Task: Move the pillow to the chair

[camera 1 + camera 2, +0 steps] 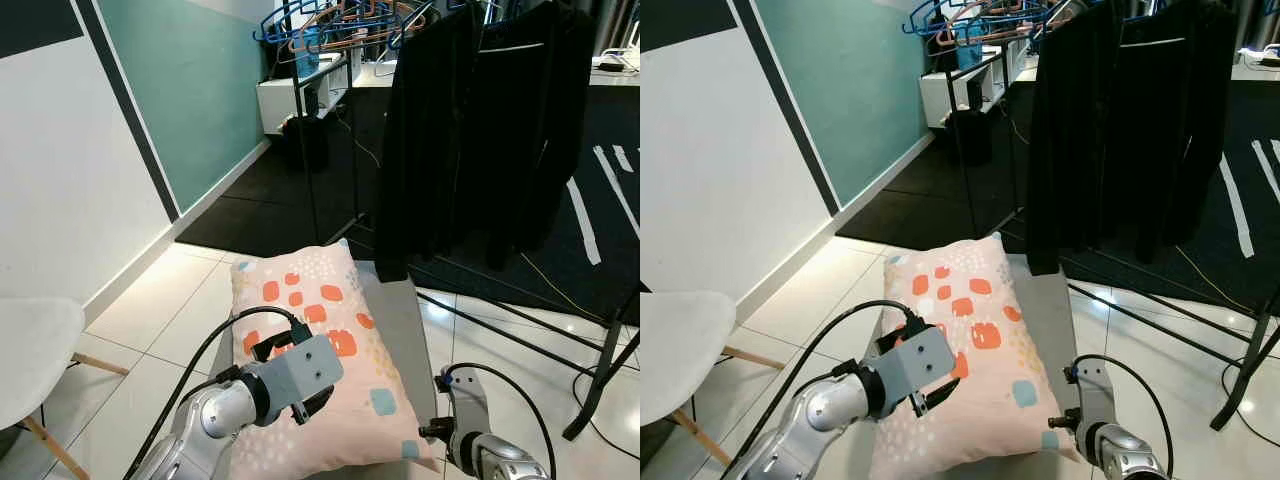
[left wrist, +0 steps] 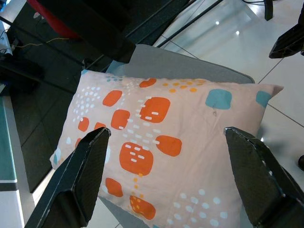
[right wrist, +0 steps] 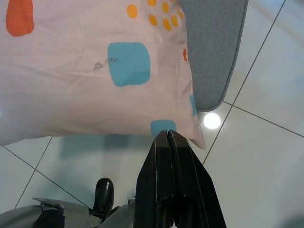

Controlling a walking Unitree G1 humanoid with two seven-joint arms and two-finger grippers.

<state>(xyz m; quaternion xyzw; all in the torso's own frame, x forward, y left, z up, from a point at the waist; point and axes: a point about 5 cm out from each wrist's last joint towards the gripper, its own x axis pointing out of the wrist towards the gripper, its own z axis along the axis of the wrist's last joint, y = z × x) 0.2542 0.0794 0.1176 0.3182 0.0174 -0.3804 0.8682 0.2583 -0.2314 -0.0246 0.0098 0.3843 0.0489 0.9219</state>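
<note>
The pillow [image 1: 320, 350], peach with orange and teal patches, was seen lying flat on a low grey pad [image 1: 405, 325] on the tiled floor [image 1: 165, 310], its near end hanging past the pad's edge. The left tool [image 2: 171, 180] was held above the pillow's middle, its two black fingers [image 2: 80, 180] set wide apart with nothing between them and not touching the fabric. The right tool [image 3: 172, 185] was held low at the pillow's near right corner, its fingers pressed together and empty, just short of the overhanging cloth.

The white chair [image 1: 30, 370] was seen well apart from the pillow, off to the robot's left by the wall.

Several failures were judged possible. Were only a fold of the cover pinched from above, the soft pillow could sag and slide out during the carry. The right tool, being closed, could merely push the corner rather than take it, so the pillow might be shoved off the pad onto the floor. A lift by one tool alone would likely let the far end droop and drag. During the turn towards the chair, the trailing pillow could be caught on the black rack legs [image 1: 600, 370] or the hanging dark coats [image 1: 480, 130] standing just beyond the pad. A release too near the seat's edge could let the pillow tip off.
</note>
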